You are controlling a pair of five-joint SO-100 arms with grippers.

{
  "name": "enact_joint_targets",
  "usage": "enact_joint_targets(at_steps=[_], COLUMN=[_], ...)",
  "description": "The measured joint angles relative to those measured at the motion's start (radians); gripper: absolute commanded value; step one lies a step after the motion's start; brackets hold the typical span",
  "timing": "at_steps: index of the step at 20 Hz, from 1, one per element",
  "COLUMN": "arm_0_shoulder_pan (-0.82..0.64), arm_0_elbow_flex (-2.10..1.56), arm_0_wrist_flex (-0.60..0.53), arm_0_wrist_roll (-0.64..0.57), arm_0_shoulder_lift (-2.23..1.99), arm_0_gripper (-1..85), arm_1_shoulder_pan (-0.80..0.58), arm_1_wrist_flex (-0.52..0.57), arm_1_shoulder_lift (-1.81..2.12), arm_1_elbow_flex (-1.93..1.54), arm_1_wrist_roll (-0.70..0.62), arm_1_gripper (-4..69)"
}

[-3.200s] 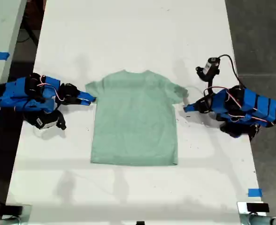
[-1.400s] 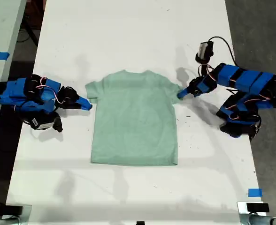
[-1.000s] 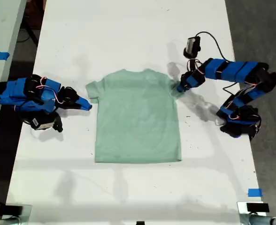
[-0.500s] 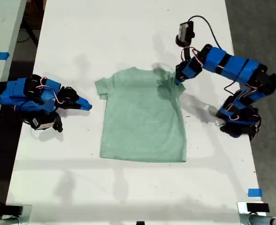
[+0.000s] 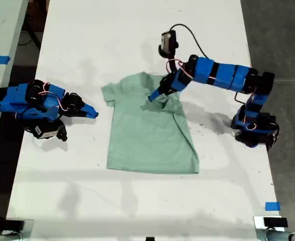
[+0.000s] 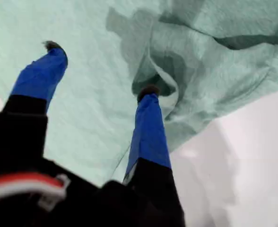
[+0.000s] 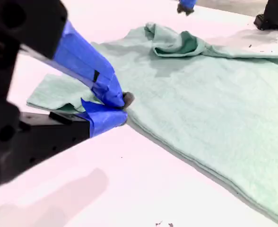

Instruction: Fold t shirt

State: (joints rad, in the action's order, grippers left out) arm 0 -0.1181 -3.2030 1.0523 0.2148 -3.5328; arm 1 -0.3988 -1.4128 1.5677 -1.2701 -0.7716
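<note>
Mint-green cloth is lying across the middle of the white table [image 5: 137,30]: the t shirt [image 5: 150,135] is spread mostly flat, hem toward the near edge of the table in the exterior view, neck toward the far edge. Going outward from that hem, the lower body is lying smooth, while up by the shoulder on the exterior view's right the sleeve is bunching over onto the chest.

My first gripper [image 6: 99,66] is hovering right over that bunched sleeve. Its 2 blue fingers are standing wide apart; one fingertip [image 6: 148,91] is hanging above a pocket of the raised fold, not touching the cloth, and the other is hanging above the flat chest. Nothing is clamped between them.

My second gripper [image 7: 122,111] is sitting on the table just beside the other sleeve, at the exterior view's left of the t shirt. Its tips are meeting with no gap visible, and I cannot see any cloth pinched between them, though they are lying right at the sleeve's edge.

I judge the step in hand to be folding the right-hand sleeve inward. Doing it well is likely calling for flattening the sleeve along a straight line parallel to the side seam, without dragging the whole t shirt sideways, and withdrawing the gripper without lifting the fold again.
</note>
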Motion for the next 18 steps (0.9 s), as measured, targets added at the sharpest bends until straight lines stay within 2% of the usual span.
enact_joint_targets(at_steps=[2,3,5,8,12,18], arm_0_shoulder_pan=[0.0,0.0,0.0,0.0,0.0,0.0], arm_0_elbow_flex=[0.0,0.0,0.0,0.0,0.0,0.0], arm_0_wrist_flex=[0.0,0.0,0.0,0.0,0.0,0.0], arm_0_wrist_roll=[0.0,0.0,0.002,0.002,0.002,0.002], arm_0_shoulder_lift=[0.0,0.0,0.0,0.0,0.0,0.0], arm_0_gripper=[0.0,0.0,0.0,0.3,1.0,0.5], arm_1_shoulder_pan=[-0.015,-0.032,-0.078,-0.092,0.008,0.035], arm_1_wrist_flex=[-0.077,-0.083,-0.078,-0.028,-0.043,-0.046], arm_1_shoulder_lift=[0.244,0.377,0.667,1.152,1.824,1.888], arm_1_elbow_flex=[-0.066,-0.152,-0.405,-0.913,-1.565,-1.624], arm_1_wrist_roll=[-0.003,-0.003,0.002,0.114,0.305,0.345], arm_1_gripper=[23.6,20.8,20.2,16.5,14.7,16.2])
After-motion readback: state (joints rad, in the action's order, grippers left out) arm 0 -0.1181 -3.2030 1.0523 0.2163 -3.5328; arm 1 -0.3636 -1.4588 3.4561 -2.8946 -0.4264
